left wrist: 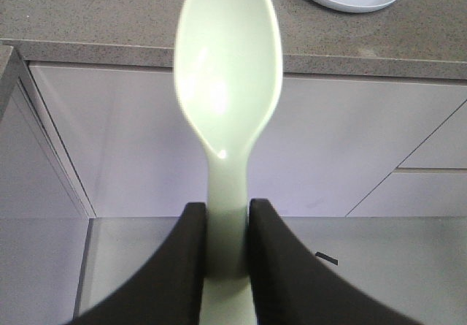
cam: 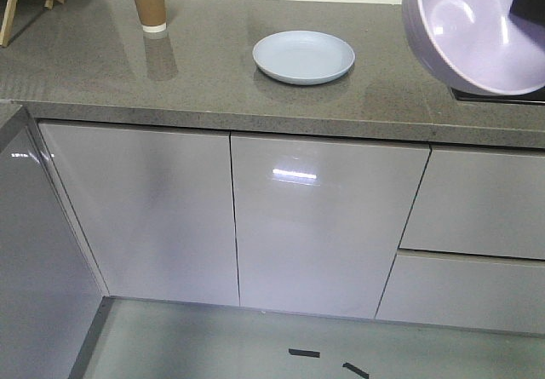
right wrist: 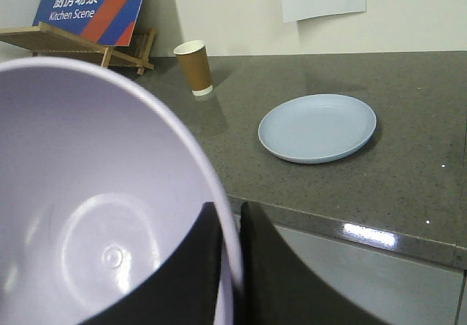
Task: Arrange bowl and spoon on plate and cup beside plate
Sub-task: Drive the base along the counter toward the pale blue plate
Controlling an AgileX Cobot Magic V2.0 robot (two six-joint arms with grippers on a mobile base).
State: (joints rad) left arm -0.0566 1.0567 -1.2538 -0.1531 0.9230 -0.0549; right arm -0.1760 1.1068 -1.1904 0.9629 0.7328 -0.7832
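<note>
Currently left gripper [left wrist: 227, 215] clamps spoon [left wrist: 228, 84] handle, right gripper [right wrist: 230, 212] pinches bowl [right wrist: 95, 215] rim, seemingly airborne; plate [cam: 303, 56], cup [cam: 148, 0] apart on counter [cam: 85, 55].

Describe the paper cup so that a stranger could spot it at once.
Start at the grey stone countertop and go to its back left part, near the wooden stand. The cup stands upright there, well left of the pale blue plate. It alone is tall and brown, with a white band at its base.
</note>
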